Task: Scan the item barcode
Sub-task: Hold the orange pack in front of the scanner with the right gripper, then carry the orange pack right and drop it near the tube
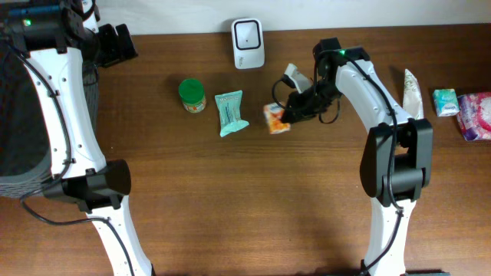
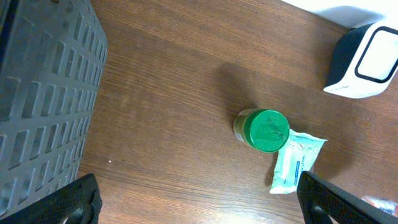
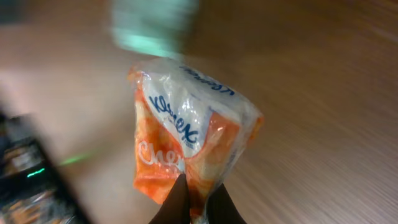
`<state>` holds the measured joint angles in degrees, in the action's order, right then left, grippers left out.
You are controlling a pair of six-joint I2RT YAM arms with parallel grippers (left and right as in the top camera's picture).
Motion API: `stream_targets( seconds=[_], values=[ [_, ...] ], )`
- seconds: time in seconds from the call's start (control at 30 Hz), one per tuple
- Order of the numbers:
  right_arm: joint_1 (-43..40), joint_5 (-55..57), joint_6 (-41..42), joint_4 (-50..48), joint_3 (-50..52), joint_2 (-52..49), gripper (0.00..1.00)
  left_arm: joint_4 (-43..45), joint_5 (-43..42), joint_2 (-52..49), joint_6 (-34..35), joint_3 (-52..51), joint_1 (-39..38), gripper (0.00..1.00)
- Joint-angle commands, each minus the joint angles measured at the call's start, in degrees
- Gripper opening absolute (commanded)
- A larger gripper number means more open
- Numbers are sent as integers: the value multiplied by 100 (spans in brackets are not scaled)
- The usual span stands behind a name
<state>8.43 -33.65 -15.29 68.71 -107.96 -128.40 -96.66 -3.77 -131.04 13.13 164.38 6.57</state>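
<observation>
Evidently the right pincer (image 3: 194, 202) pinched the pack (image 3: 186, 140) near the counter's (image 1: 230, 199) back edge, mid-carry by my guess, its barcode next needing to face the scanner (image 1: 248, 43); the left pincer (image 1: 119, 44) stood spread.

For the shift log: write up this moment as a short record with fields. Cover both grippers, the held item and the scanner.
right gripper: shut, pinching the tissue pack by one edge
tissue pack: orange and white; no barcode visible
left gripper: open, holding nothing, beside the grey basket
scanner: white, at the table's far edge, apart from the pack
other items: green-lidded jar and teal packet, lying untouched beside the pack
</observation>
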Motion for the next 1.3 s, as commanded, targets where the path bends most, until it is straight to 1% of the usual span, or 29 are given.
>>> stream_targets(
  seconds=[0.0, 0.03, 0.1, 0.2, 0.23, 0.27, 0.3, 0.33, 0.37, 0.47, 0.5, 0.6, 0.73, 0.83, 1.03, 1.1, 1.17, 1.2, 1.27],
  values=[
    [111, 2367, 684, -278, -114, 216, 4, -4, 59, 195, 11, 68, 22, 99],
    [162, 2758, 688, -365, -114, 216, 4, -4, 59, 195, 11, 68, 22, 99],
    [417, 4188, 686, -815, -114, 216, 4, -4, 59, 195, 11, 68, 20, 99],
    [872, 6002, 636, -1759, -114, 216, 4, -4, 59, 195, 11, 68, 20, 99],
    [1049, 6542, 323, -2258, -114, 216, 4, -4, 59, 195, 11, 68, 20, 99],
    [1235, 6690, -269, -2861, -114, 216, 4, -4, 59, 195, 11, 68, 20, 99],
    [1373, 6690, -804, -3414, -111, 212, 4, -4, 59, 195, 11, 68, 22, 99],
    [1471, 6686, -1161, -3932, -111, 201, 4, -4, 59, 195, 11, 68, 20, 99],
    [1598, 6572, -1598, -4771, -111, 177, 4, -4, 59, 195, 11, 68, 22, 99],
    [1635, 5567, -2474, -5751, -111, 107, 4, -4, 59, 195, 11, 68, 20, 99],
    [1631, 5340, -2636, -6019, -111, 52, 4, -4, 59, 195, 11, 68, 20, 99],
    [1631, 5178, -2651, -6631, -111, -175, 4, -4, 59, 195, 11, 68, 22, 99],
    [1631, 5187, -3401, -7104, -111, -608, 4, -4, 59, 195, 11, 68, 22, 99],
    [1620, 5222, -3388, -7357, -111, -710, 4, -4, 59, 195, 11, 68, 22, 99],
    [1545, 5075, -3364, -7370, -111, -778, 4, -4, 59, 195, 11, 68, 20, 99],
    [1467, 5077, -2929, -7368, -111, -833, 4, -4, 59, 195, 11, 68, 20, 99],
    [1318, 5027, -2105, -7370, -111, -839, 4, -4, 59, 195, 11, 68, 20, 99],
    [1270, 4920, -1897, -7370, -111, -839, 4, -4, 59, 195, 11, 68, 20, 99],
    [1211, 4599, -1832, -7370, -111, -844, 4, -4, 59, 195, 11, 68, 20, 99]
  ],
)
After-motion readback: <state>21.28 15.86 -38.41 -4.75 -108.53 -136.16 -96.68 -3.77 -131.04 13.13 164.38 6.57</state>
